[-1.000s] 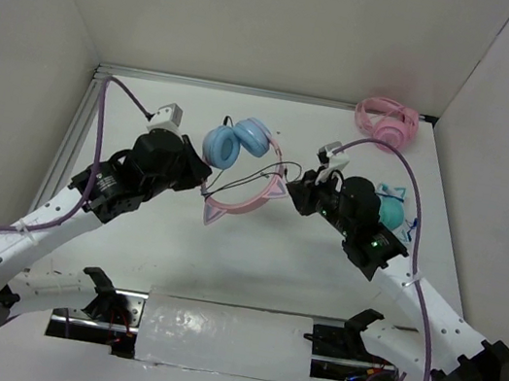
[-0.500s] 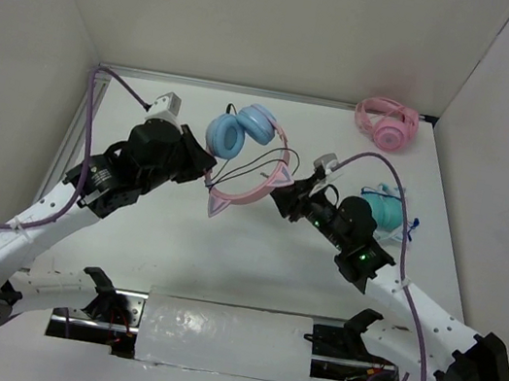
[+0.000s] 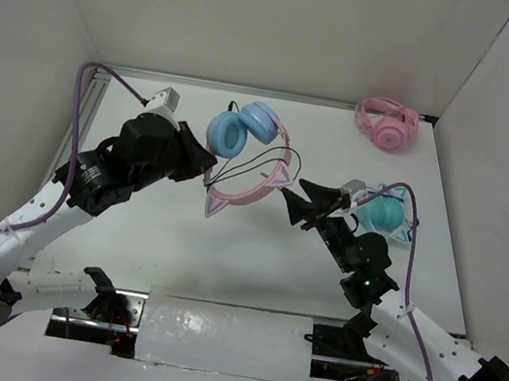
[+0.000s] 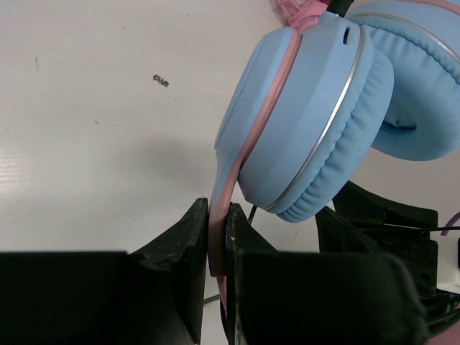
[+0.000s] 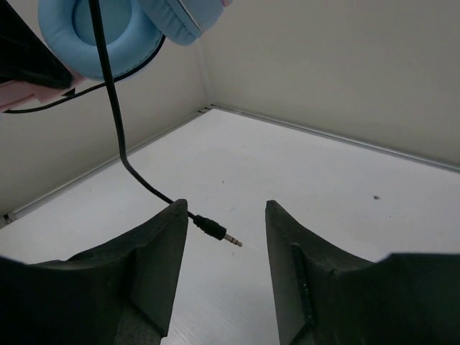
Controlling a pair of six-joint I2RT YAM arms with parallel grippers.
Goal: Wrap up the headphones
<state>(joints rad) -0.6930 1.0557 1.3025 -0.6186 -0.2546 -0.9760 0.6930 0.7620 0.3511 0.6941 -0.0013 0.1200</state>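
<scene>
The headphones have light blue ear cups and a pink headband with two cat ears. My left gripper is shut on the headband and holds them above the table. In the left wrist view the jaws pinch the pink band just below a blue cup. The thin black cable hangs loose. My right gripper is open just right of the headband. In the right wrist view the cable's plug dangles between the open fingers, touching neither, with a blue cup above.
All-pink headphones lie at the back right corner. Teal headphones lie on the table just right of my right arm. White walls enclose the table on the left, back and right.
My left gripper lifted the headphones slightly up and back. My right arm swung its wrist round and rose slightly beside the headband, now pointing at the dangling plug.
</scene>
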